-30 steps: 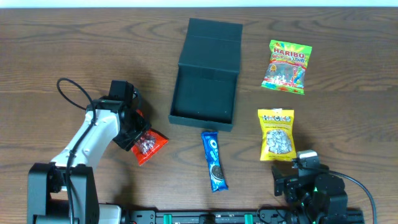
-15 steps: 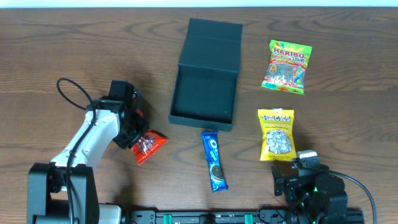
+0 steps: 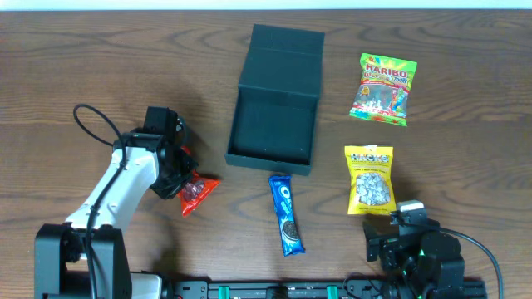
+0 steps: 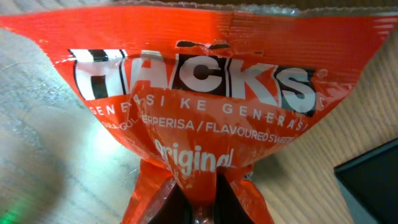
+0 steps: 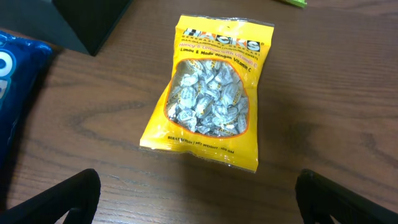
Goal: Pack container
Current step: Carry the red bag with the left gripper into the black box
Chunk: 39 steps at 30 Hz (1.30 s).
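Since a second ago the left gripper [image 3: 186, 176] has pinched in on the red foil Hacks sweet packet [image 3: 198, 193], which now looks narrower and gathered where it earlier lay flatter and wider on the brown wooden table [image 3: 100, 66]. Its jaws are clenched on the packet's middle; the left wrist view shows the foil puckered into a fold right at the fingertips, with the rest of the bag fanning out ahead of them.

That packet looks light, soft and slippery. A grip on the middle should hold, but the loose body will likely sag and swing.

The dark teal-green square cardboard container [image 3: 274, 124] sits ahead and off to the side of the left jaws, well apart from them, with its hinged flap lid [image 3: 281, 58] thrown back and the inside bare. It looks stiff but light, so a nudge could slide it. If it needs steadying, a side wall is the place to hold, not the flap.

The right gripper [image 5: 199, 202] stands spread wide with nothing between its fingers. The yellow windowed packet of wrapped sweets [image 5: 214, 93] lies flat just ahead of them.
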{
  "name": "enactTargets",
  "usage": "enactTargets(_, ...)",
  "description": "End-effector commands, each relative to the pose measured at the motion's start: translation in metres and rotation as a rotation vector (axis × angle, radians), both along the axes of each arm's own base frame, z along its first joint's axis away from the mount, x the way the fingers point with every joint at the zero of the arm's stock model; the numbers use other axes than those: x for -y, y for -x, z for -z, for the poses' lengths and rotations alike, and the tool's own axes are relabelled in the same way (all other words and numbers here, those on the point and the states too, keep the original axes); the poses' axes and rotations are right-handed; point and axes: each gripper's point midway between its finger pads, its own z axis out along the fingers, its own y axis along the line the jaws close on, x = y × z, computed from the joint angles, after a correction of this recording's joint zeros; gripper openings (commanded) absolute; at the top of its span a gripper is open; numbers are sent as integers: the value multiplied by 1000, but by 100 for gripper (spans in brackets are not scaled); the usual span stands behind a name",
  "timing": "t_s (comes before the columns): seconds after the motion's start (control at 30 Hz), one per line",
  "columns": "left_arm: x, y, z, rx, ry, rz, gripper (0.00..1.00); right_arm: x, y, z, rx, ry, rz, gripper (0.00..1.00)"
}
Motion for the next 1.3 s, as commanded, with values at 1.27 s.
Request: enactTargets(1.27, 147, -112, -135, 220, -78, 998, 6, 0, 1, 3, -5, -1, -3, 99)
